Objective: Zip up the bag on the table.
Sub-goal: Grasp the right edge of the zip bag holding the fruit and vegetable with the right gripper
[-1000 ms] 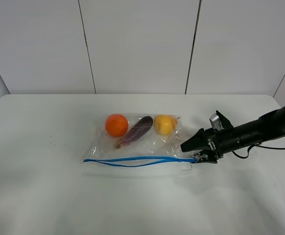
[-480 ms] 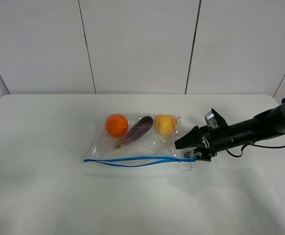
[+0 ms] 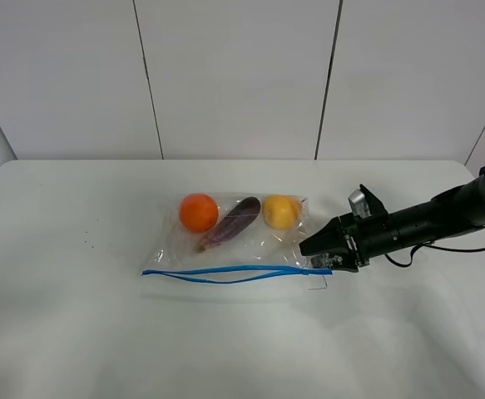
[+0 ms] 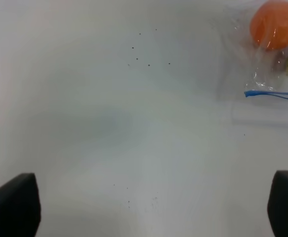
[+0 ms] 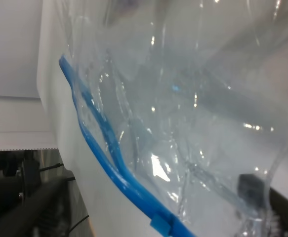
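Bag (image 3: 259, 249) flat on table (image 3: 76, 316): orange (image 3: 198, 212), eggplant (image 3: 235, 219), yellow fruit (image 3: 280, 211) inside.

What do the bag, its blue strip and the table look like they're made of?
The bag: thin clear plastic film, glossy, with crinkles and glints. Its blue strip: seemingly stiffer opaque plastic, holding a smooth line. The table: white, matte, hard-looking; material unclear.
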You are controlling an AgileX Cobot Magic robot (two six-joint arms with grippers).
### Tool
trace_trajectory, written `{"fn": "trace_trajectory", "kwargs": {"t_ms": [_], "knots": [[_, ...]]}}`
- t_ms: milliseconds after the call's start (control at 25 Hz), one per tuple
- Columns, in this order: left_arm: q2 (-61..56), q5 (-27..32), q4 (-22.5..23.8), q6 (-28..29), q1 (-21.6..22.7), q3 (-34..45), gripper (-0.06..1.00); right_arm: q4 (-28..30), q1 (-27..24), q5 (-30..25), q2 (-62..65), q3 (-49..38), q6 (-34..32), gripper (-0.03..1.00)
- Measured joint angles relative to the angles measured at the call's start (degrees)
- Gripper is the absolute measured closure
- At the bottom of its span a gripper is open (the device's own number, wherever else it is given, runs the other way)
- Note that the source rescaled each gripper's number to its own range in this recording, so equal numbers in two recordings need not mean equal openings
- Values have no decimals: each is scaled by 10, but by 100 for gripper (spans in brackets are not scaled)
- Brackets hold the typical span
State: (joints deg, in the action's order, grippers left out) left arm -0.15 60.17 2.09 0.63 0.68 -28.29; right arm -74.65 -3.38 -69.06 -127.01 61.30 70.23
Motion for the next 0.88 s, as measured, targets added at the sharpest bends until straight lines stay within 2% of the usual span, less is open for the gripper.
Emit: {"fn": "trace_trajectory", "kwargs": {"t_ms": [320, 880], "knots": [[0, 0, 0, 0, 0, 0, -5, 2, 0, 0, 0, 0, 0, 41], [0, 0, 0, 0, 0, 0, -5, 5, 0, 1, 0, 0, -1, 89]]}}
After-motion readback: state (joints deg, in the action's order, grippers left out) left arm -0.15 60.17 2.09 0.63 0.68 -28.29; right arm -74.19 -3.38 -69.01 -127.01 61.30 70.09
